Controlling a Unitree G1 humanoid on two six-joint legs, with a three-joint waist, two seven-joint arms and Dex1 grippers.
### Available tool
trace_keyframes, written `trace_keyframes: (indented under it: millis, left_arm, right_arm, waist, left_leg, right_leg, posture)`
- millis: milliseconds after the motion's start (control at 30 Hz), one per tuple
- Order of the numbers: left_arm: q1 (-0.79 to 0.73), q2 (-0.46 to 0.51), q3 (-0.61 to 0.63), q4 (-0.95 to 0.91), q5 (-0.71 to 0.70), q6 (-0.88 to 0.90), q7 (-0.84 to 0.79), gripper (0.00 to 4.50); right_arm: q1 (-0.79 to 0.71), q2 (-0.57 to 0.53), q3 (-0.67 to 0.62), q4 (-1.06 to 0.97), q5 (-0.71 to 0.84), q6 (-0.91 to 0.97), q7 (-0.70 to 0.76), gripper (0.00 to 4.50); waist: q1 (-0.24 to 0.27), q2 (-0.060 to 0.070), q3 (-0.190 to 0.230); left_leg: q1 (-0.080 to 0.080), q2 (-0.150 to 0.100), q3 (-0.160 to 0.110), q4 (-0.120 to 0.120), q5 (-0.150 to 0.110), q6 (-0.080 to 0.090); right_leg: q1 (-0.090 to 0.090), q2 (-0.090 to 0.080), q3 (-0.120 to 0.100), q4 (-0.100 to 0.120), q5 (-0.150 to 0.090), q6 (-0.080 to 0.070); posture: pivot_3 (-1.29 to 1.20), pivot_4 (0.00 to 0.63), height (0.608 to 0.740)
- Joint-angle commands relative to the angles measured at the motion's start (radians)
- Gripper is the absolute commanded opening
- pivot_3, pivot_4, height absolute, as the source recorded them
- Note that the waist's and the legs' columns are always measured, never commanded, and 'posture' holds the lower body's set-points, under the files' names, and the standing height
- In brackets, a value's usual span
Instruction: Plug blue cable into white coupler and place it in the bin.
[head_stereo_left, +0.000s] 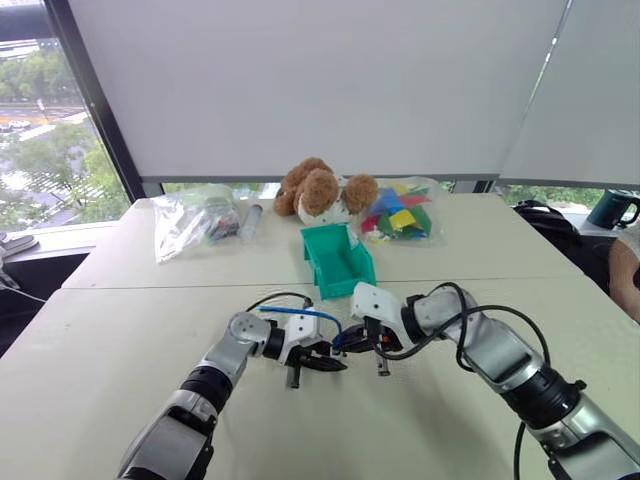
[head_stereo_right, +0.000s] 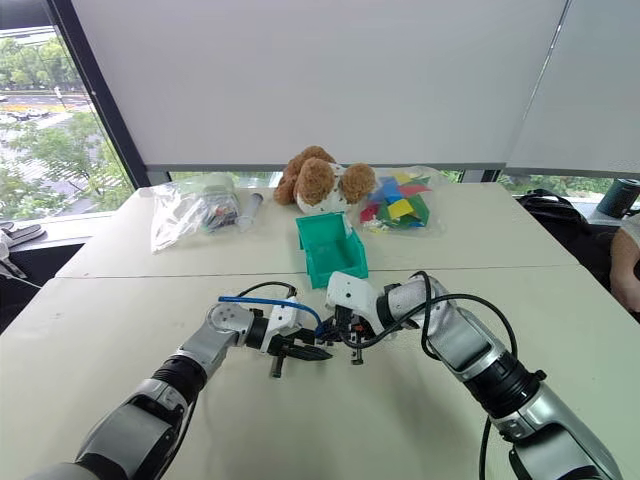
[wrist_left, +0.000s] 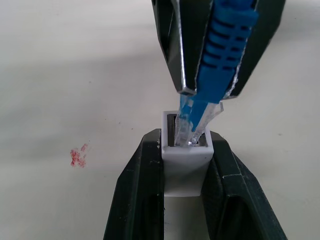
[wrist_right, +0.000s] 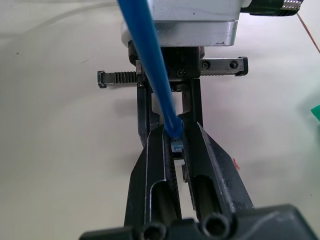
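Observation:
My left gripper is shut on the white coupler, whose socket faces my right gripper. The right gripper is shut on the ribbed boot of the blue cable. The cable's clear plug tip sits tilted in the mouth of the coupler's socket. In the head views the two grippers meet tip to tip just above the table, and the cable arcs back over the left wrist. The teal bin stands just behind them, its low front towards me. In the right wrist view my fingers pinch the cable.
Behind the bin sit a brown teddy bear, a bag of coloured pieces and a clear bag of items. A dark mug stands at the far right. A person's arm shows at the right edge.

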Motion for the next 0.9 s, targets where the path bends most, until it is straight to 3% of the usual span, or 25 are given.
trace_keyframes:
  millis: [33,233,467,900]
  left_arm:
    - [0.002,0.001,0.003,0.003,0.022,0.006,0.016,0.39]
    - [-0.004,-0.005,0.007,0.009,0.027,0.002,0.017,0.39]
    - [-0.006,-0.008,0.008,0.006,0.029,0.003,0.021,0.39]
    - [0.05,0.012,0.022,-0.077,0.014,0.039,0.049,0.39]
  right_arm:
    - [0.007,-0.023,0.009,0.035,-0.016,-0.002,0.048,0.0]
    - [-0.029,-0.026,0.011,0.105,-0.018,-0.038,0.115,0.0]
    - [-0.132,0.049,0.091,0.356,-0.074,-0.174,0.229,0.0]
    - [-0.035,0.147,0.203,0.47,-0.221,-0.222,0.25,0.0]
  waist:
    - [0.002,0.0,0.0]
    - [0.016,0.0,0.0]
    - [0.017,0.0,0.0]
    - [-0.004,-0.001,-0.018]
  left_leg:
    - [0.0,0.0,0.0,0.0,0.0,0.0]
    - [0.0,0.0,0.0,0.0,0.0,0.0]
    - [0.0,-0.002,0.001,0.001,0.0,0.0]
    - [0.018,0.001,-0.001,-0.004,-0.001,0.001]
  right_leg:
    - [0.0,0.0,0.0,0.0,0.0,0.0]
    - [0.0,0.0,0.0,0.0,0.0,0.0]
    - [0.001,0.0,0.0,0.0,0.0,0.0]
    - [0.017,0.0,-0.001,-0.002,-0.001,-0.001]
  posture:
    - [0.0,0.15,0.74]
    - [0.0,0.15,0.74]
    - [0.0,0.15,0.74]
    - [0.0,0.15,0.74]
